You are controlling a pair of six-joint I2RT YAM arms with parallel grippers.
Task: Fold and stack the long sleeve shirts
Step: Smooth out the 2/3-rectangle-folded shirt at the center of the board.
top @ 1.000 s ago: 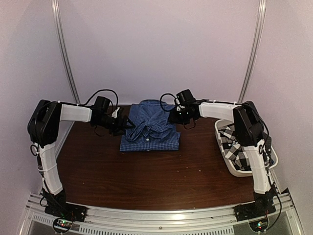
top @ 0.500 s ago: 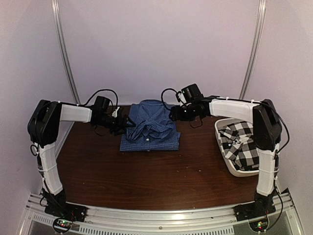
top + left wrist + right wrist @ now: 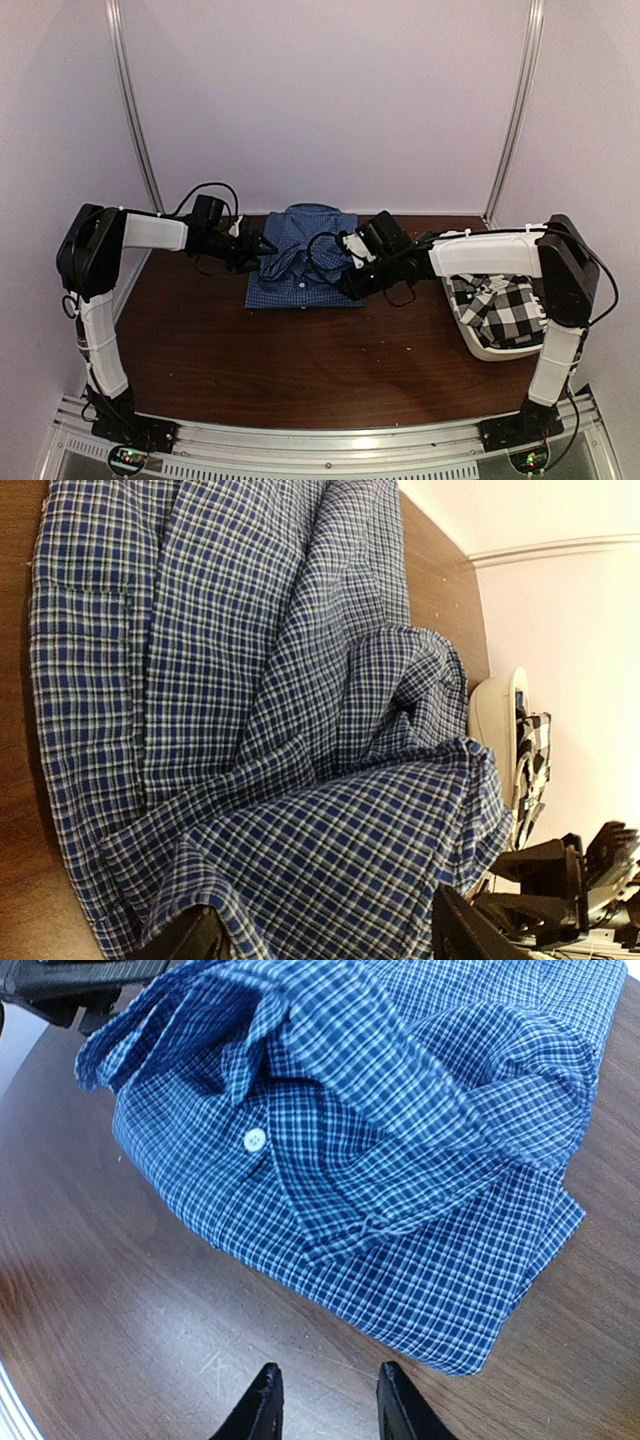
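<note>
The blue gingham shirt (image 3: 300,272) lies partly folded at the back middle of the table, collar and a white button (image 3: 254,1140) up. My left gripper (image 3: 265,245) is at its left edge, jaws wide apart, with a raised fold of blue cloth (image 3: 330,870) lying between the fingers (image 3: 195,935). My right gripper (image 3: 345,287) is open and empty, low over bare table just off the shirt's front right corner (image 3: 470,1360). The black-and-white check shirt (image 3: 505,305) lies crumpled in the white tub.
The white plastic tub (image 3: 480,350) stands at the right table edge and shows in the left wrist view (image 3: 495,715). The brown table (image 3: 300,360) stretches in front of the shirt. Curved walls close the back and sides.
My right arm has swung from the shirt's far right side to its front right corner and risen slightly. My left gripper has stayed almost still at the shirt's left edge.
</note>
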